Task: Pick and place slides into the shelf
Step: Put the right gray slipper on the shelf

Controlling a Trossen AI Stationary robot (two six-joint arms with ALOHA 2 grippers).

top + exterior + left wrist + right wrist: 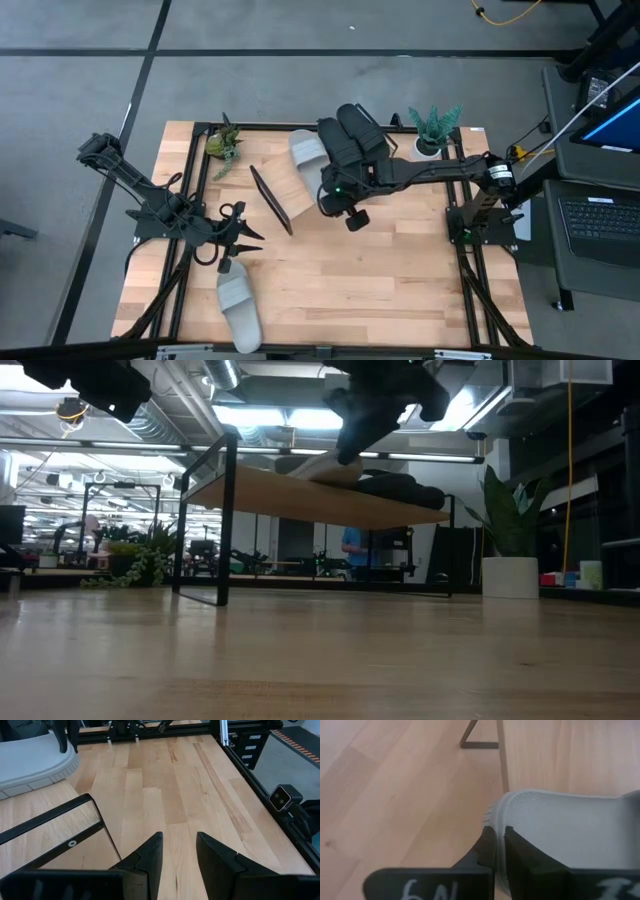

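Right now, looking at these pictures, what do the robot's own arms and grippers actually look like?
Both are dark, near-black jointed arms. The left gripper ends in two pointed, wedge-shaped black fingers. The right gripper has the same matte black fingers, with white handwritten marks on the body behind them. The right arm carries a small green light and an orange-and-white band near its base.

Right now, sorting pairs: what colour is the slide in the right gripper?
Light grey slide, clearest in the right wrist view.

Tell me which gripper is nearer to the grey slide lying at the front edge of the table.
The left one. The left gripper hangs just above that grey slide, fingers open. The right gripper is far off over the shelf, shut on another grey slide.
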